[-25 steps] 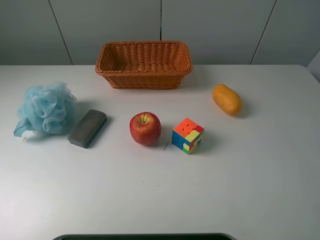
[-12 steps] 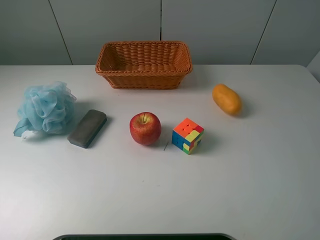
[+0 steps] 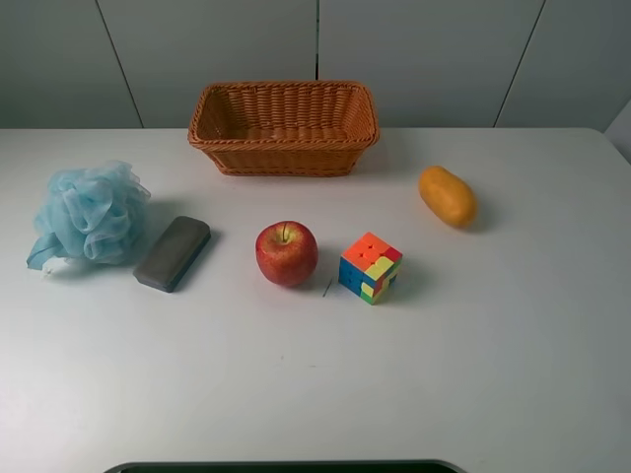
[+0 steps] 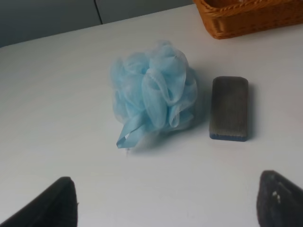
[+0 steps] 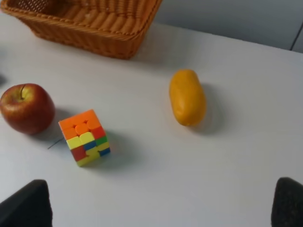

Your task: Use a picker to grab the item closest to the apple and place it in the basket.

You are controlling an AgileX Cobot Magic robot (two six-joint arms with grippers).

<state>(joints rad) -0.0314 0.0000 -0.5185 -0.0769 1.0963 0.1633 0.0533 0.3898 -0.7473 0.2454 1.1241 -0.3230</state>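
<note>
Multicoloured puzzle cube, just beside the red apple toward the right edge, untouched
Orange wicker basket waits at the far edge; left gripper and right gripper gape empty, ready to grab

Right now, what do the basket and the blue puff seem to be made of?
The basket looks like woven wicker or rattan, matte orange-brown; interlaced strands show on its walls. The blue puff seems gathered synthetic mesh, soft and slightly translucent, in ruffled folds.
</note>
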